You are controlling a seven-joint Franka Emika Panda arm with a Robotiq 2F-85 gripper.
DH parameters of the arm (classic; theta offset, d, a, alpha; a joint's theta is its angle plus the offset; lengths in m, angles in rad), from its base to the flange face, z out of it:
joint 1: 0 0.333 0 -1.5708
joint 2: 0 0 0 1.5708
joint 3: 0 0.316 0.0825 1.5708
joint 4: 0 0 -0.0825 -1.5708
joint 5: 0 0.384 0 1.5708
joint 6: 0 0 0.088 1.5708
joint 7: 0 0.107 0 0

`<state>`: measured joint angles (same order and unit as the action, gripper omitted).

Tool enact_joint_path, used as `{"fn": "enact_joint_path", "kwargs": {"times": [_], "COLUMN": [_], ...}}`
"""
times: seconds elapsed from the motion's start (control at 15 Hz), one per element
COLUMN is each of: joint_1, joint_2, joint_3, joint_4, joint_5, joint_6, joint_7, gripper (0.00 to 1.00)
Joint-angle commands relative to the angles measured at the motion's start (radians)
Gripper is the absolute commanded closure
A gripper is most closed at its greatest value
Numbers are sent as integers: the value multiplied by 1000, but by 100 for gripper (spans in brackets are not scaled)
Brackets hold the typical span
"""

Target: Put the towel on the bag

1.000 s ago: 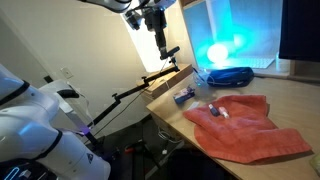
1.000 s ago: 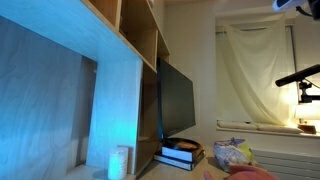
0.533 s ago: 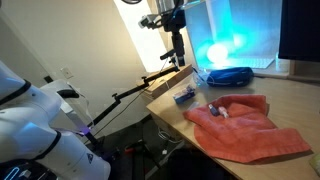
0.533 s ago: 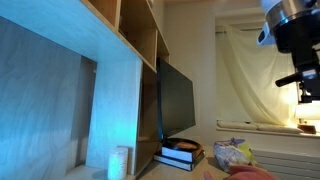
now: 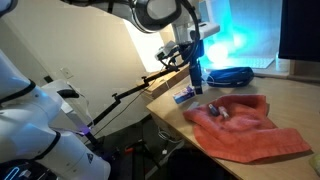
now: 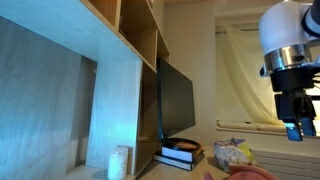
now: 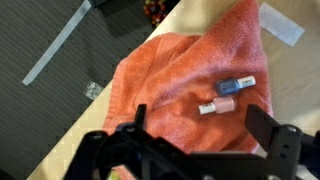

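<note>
In an exterior view, the hand (image 5: pixel 196 88) hangs fingers-down over the bench (image 5: pixel 295 100), near its edge. The towel (image 5: pixel 245 128) lies rumpled on the bench at 4 o'clock from the hand. The bag (image 5: pixel 228 74), dark blue, lies at 2 o'clock from the hand, apart from the towel. A small blue item (image 5: pixel 184 97) lies on the bench at 8 o'clock from the fingertips. In an exterior view, the hand (image 6: pixel 297 130) points down at the 3 o'clock edge of the picture, and a dark monitor (image 6: pixel 178 100) stands near centre. Finger spacing is wide here. In the wrist view, the fingers (image 7: pixel 141 115) stand wide apart with nothing held between them. The towel (image 7: pixel 170 75) lies spread below the hand (image 7: pixel 196 112). A blue-and-white item (image 7: pixel 238 86) and a pink item (image 7: pixel 218 106) rest on the towel, close together.
</note>
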<state>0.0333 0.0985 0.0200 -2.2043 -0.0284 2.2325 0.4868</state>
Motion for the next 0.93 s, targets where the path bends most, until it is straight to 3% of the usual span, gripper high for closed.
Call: {"fn": "enact_joint_path", "kwargs": {"times": [0.0,0.4,0.53,0.87], "joint_1": [21,33,33,30], "joint_2": [30,103,134,140], "joint_3": [-27,-72,-77,-76], "joint_4": [-35,-29,-17,-23], "joint_5": [-134,-286,-287,-262], "joint_6": [86,124,130,107], "joint_7": [179,460,499,457], "gripper": [0,0,0,0]}}
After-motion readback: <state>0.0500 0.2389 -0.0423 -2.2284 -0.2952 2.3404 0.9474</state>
